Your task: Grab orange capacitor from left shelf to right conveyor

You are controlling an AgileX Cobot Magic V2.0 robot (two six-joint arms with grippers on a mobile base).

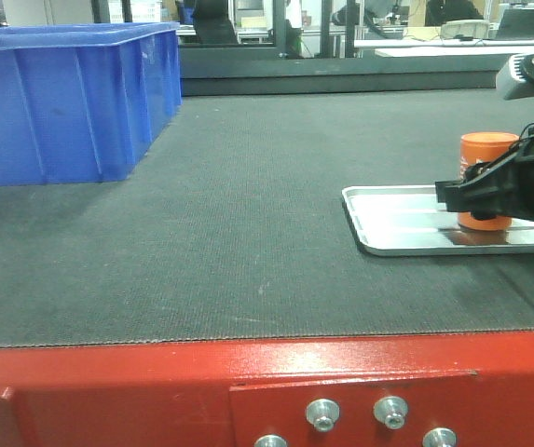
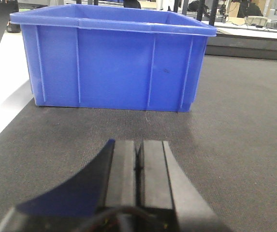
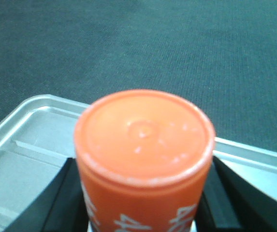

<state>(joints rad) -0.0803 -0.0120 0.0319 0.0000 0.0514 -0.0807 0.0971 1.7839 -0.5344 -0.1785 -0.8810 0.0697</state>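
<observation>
Right gripper [image 1: 483, 194] clamped around the orange capacitor [image 1: 486, 154], black fingers [image 3: 63, 193] pressed against the cylinder on both sides at roughly mid-height. Capacitor upright, glossy orange body, flat top with a small raised dimple at centre and a paler worn edge around the lid; white printed characters partly legible on the side in the right wrist view, cut off by the frame. It stands in the shallow silver tray [image 1: 388, 209], near the tray's right portion as seen from the front; its base rests on the tray floor, visible below the fingers. Right arm enters from the right edge of the front view, roughly level, a grey-white link [image 1: 527, 74] visible above the black gripper body. Left gripper [image 2: 138, 164] low over the belt, its two dark pads pressed together with only a thin seam between them, holding nothing, pointing toward the blue plastic bin [image 2: 114, 67]. Tray and bin both rest on the right conveyor [image 1: 229, 214], dark grey textured belt, well apart from each other, bin at the left rear. Red-painted front edge [image 1: 155, 382] with silver bolts [image 1: 322, 413] below. Background: workbenches and equipment, blurred.
</observation>
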